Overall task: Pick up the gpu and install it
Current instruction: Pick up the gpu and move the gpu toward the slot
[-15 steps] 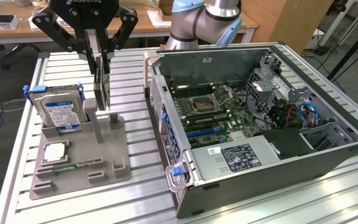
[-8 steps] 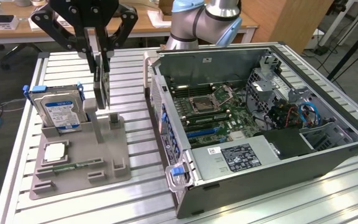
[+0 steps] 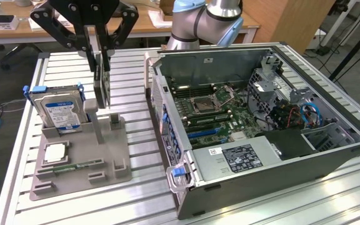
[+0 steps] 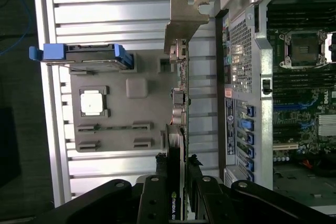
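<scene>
Hanging from the gripper (image 3: 103, 63), the gpu (image 3: 103, 91) is clamped between narrowed jaws.
Long axis is held level over the gray holder (image 3: 105, 154); open case (image 3: 292, 164) is found toward the exterior view's right.

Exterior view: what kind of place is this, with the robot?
Likely a robotics lab: a robot arm behind a slatted metal table, an opened computer case on it, wooden desks beyond.

The exterior view is looking down obliquely from above the table (image 3: 136, 206), taking in tray (image 3: 105, 154) and case (image 3: 280, 187) whole. The wrist view is looking straight down past the gripper (image 4: 178, 163), nearer, sharing tray and case edge.
</scene>
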You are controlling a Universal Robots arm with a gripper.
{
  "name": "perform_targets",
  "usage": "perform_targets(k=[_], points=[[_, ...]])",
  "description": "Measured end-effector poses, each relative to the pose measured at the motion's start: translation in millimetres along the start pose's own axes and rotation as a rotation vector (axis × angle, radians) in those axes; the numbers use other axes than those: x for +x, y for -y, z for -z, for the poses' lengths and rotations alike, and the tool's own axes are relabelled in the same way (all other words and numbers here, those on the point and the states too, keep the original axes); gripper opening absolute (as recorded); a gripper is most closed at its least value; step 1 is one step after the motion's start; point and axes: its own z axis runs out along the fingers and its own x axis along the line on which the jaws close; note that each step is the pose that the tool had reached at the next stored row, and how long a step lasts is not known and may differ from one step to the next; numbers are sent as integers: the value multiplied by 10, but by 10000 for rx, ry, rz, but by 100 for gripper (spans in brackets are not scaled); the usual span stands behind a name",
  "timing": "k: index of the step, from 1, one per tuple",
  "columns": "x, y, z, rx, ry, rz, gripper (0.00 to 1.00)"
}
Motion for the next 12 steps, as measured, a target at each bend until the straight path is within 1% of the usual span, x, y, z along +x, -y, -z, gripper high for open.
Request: perform_targets(k=[12], points=[[-2, 0, 53, 29, 2, 1, 26]])
